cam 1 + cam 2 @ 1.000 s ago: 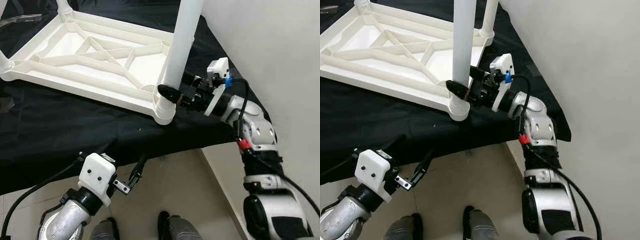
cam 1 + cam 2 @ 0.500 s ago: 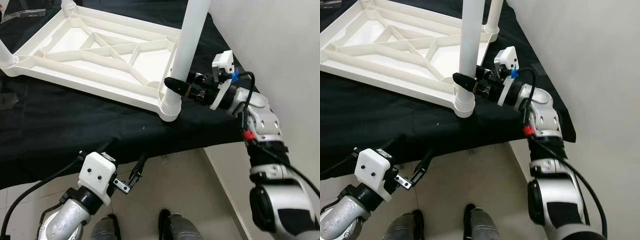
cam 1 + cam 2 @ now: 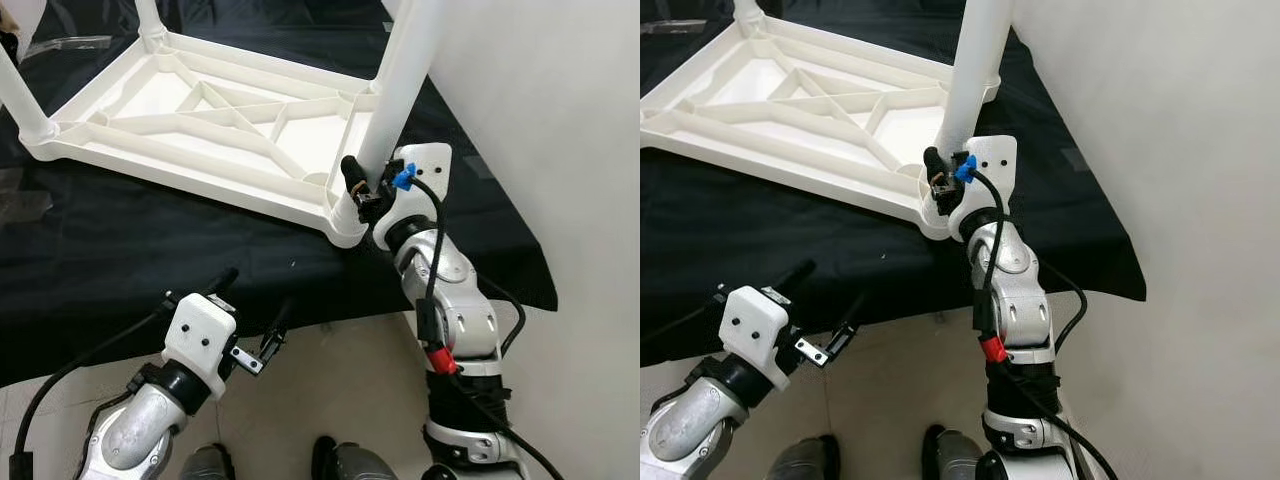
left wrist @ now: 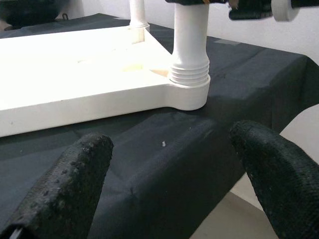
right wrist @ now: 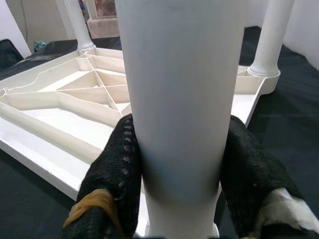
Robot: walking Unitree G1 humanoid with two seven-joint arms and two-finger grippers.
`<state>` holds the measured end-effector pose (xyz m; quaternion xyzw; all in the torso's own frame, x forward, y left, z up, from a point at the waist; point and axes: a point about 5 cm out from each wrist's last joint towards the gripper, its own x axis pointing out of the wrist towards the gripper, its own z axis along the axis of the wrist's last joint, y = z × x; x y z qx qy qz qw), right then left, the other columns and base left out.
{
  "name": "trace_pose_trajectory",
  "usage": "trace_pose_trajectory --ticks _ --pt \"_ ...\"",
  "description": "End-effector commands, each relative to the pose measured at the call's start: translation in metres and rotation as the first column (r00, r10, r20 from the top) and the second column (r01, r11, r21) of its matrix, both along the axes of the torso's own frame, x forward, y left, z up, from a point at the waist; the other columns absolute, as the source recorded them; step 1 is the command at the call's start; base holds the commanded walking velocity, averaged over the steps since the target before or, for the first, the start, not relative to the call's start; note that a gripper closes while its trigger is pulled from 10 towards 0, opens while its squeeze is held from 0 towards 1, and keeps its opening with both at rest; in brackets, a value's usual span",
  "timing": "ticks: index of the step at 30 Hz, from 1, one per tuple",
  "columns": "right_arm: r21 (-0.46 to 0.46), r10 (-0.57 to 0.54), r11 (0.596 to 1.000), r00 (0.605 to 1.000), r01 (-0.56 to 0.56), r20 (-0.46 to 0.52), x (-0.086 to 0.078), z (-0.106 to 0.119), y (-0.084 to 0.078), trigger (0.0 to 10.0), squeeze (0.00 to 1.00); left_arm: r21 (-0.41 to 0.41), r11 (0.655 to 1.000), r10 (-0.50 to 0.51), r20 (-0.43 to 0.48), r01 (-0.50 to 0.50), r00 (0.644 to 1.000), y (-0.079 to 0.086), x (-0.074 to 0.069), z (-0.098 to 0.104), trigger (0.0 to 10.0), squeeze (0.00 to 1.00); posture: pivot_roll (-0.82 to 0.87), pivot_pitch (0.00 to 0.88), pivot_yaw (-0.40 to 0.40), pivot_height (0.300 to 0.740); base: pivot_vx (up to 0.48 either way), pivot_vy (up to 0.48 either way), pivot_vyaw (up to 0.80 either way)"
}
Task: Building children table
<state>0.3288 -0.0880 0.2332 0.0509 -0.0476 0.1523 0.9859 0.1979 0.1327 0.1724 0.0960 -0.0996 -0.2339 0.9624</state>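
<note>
white plastic table top (image 3: 190,110) upside down on black cloth (image 3: 120,250), near leg (image 3: 400,80) upright in corner socket. right gripper (image 5: 179,169) clamped on that leg, low down. left gripper (image 4: 169,174) spread wide, holding nothing, above near cloth edge.

The upturned ribbed plastic table top (image 3: 190,110) and its round plastic legs (image 3: 403,80) are plain cream-white. The smooth cloth (image 3: 120,250) beneath is solid black. The right gripper (image 5: 180,164) has black textured fingers (image 5: 113,174), one banded in orange.
</note>
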Motion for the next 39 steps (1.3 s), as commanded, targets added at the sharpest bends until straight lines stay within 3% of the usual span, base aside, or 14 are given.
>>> trace_pose_trajectory --ticks 1,2,6,7,8,13,17,22,25,28,29,30,38,39 --pt "0.048 0.082 0.996 0.967 -0.072 -0.240 -0.001 -0.038 0.023 6.5 0.00 0.010 1.000 -0.006 -0.016 0.007 1.000 -0.001 -0.001 -0.005 10.0 0.00 0.07 0.215 -0.104 0.740 0.000 0.000 0.00" --pt "0.042 0.174 0.985 0.968 -0.169 -0.183 -0.003 -0.028 0.029 10.0 0.00 0.012 1.000 -0.005 -0.015 0.005 1.000 0.000 -0.001 -0.005 10.0 0.00 0.07 0.216 -0.103 0.740 0.000 0.000 0.00" --pt "-0.004 0.225 0.974 0.965 -0.227 -0.137 -0.001 -0.022 0.024 10.0 0.00 0.012 1.000 -0.005 -0.014 0.005 1.000 0.000 -0.001 -0.005 10.0 0.00 0.07 0.219 -0.102 0.740 0.000 0.000 0.00" --pt "-0.026 0.264 0.963 0.959 -0.268 -0.105 0.001 -0.018 0.019 10.0 0.34 0.011 1.000 -0.006 -0.014 0.006 1.000 0.000 -0.002 -0.005 10.0 0.00 0.07 0.225 -0.103 0.740 0.000 0.000 0.00" --pt "-0.051 0.345 0.936 0.937 -0.348 -0.055 0.005 -0.011 0.011 10.0 1.00 0.011 1.000 -0.007 -0.014 0.007 1.000 0.000 -0.003 -0.004 10.0 0.00 0.07 0.232 -0.102 0.740 0.000 0.000 0.00" --pt "-0.109 0.443 0.891 0.897 -0.440 -0.005 0.009 -0.001 -0.002 10.0 1.00 0.009 1.000 -0.009 -0.014 0.010 1.000 0.000 -0.006 -0.003 10.0 0.00 0.07 0.244 -0.101 0.740 0.000 0.000 0.00" --pt "-0.243 0.578 0.796 0.815 -0.554 0.036 0.023 0.018 -0.035 10.0 1.00 0.001 1.000 -0.015 -0.018 0.015 1.000 -0.003 -0.013 0.000 10.0 0.00 0.09 0.285 -0.097 0.740 0.000 0.000 0.00" --pt "-0.254 0.620 0.768 0.783 -0.588 0.061 0.028 0.027 -0.038 10.0 1.00 -0.003 1.000 -0.018 -0.022 0.018 1.000 -0.004 -0.017 0.001 10.0 0.00 0.10 0.303 -0.090 0.740 0.000 0.000 0.00" --pt "-0.228 0.726 0.681 0.683 -0.696 0.082 0.033 0.038 -0.039 10.0 1.00 -0.006 1.000 -0.024 -0.032 0.024 0.999 -0.005 -0.022 0.002 10.0 0.00 0.12 0.323 -0.081 0.740 0.000 0.000 0.00" --pt "-0.228 0.755 0.650 0.651 -0.725 0.083 0.034 0.040 -0.039 10.0 1.00 -0.006 1.000 -0.025 -0.035 0.025 0.999 -0.005 -0.023 0.003 10.0 0.00 0.12 0.323 -0.081 0.740 0.000 0.000 0.00" --pt "-0.230 0.782 0.619 0.616 -0.751 0.094 0.036 0.046 -0.038 10.0 0.00 -0.007 1.000 -0.028 -0.038 0.028 0.999 -0.005 -0.026 0.003 10.0 0.00 0.13 0.336 -0.078 0.740 0.000 0.000 0.00" --pt "-0.236 0.828 0.560 0.549 -0.794 0.116 0.041 0.056 -0.037 10.0 0.00 -0.008 0.999 -0.031 -0.045 0.031 0.998 -0.006 -0.029 0.004 10.0 0.00 0.14 0.346 -0.078 0.740 0.000 0.000 0.00" --pt "-0.233 0.873 0.488 0.462 -0.841 0.158 0.043 0.067 -0.040 10.0 0.00 -0.008 0.999 -0.032 -0.054 0.031 0.998 -0.008 -0.038 0.008 10.0 0.00 0.17 0.373 -0.075 0.740 0.000 0.000 0.00" --pt "-0.229 0.890 0.454 0.425 -0.861 0.166 0.042 0.069 -0.042 10.0 0.00 -0.009 0.999 -0.032 -0.057 0.031 0.998 -0.008 -0.041 0.009 10.0 0.00 0.18 0.384 -0.073 0.740 0.000 0.000 0.00"
